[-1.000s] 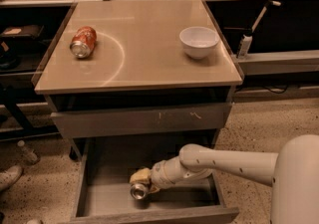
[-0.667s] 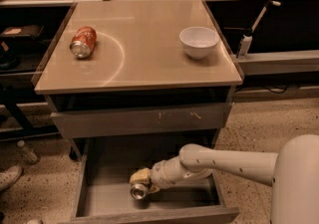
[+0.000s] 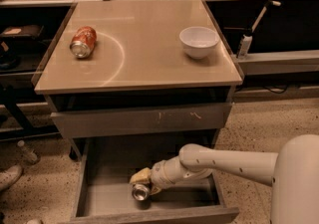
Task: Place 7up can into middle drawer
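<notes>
The 7up can (image 3: pixel 140 192), small and silvery, lies on its side with a shiny end facing me, low inside the open middle drawer (image 3: pixel 99 203). My gripper (image 3: pixel 144 184) reaches into that drawer from the right on a white arm (image 3: pixel 224 161). Its yellowish fingers (image 3: pixel 141 175) are opening around the can. The can is at or just above the drawer's flat grey bottom, left of centre. I cannot tell whether it touches the bottom.
Above the open drawer is a closed drawer with pale scratch marks on its front (image 3: pixel 174 116). On the tabletop (image 3: pixel 149 39) an orange-red can (image 3: pixel 82 42) lies at the left and a white bowl (image 3: pixel 199 41) stands at the right. Shelving and cables flank the cabinet.
</notes>
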### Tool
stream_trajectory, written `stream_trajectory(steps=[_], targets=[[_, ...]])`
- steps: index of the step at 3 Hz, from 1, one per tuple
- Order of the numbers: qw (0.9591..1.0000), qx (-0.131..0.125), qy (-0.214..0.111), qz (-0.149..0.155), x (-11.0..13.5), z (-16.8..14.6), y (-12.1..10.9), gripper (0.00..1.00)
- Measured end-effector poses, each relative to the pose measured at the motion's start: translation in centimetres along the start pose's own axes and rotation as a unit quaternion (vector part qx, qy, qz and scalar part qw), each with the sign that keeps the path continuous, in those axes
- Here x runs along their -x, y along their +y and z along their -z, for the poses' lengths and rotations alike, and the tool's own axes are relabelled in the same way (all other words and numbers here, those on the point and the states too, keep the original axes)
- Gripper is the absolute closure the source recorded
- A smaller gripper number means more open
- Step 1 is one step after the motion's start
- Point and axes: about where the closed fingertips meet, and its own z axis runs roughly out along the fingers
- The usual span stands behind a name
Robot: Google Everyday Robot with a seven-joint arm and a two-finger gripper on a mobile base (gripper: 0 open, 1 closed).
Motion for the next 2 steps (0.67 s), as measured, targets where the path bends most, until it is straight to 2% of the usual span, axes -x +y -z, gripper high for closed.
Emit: stream_trajectory(steps=[1,2], targets=[[1.0,0.0,0.0,0.0,-0.01,-0.01,0.0,0.0],[1.0,0.0,0.0,0.0,-0.01,-0.01,0.0,0.0]])
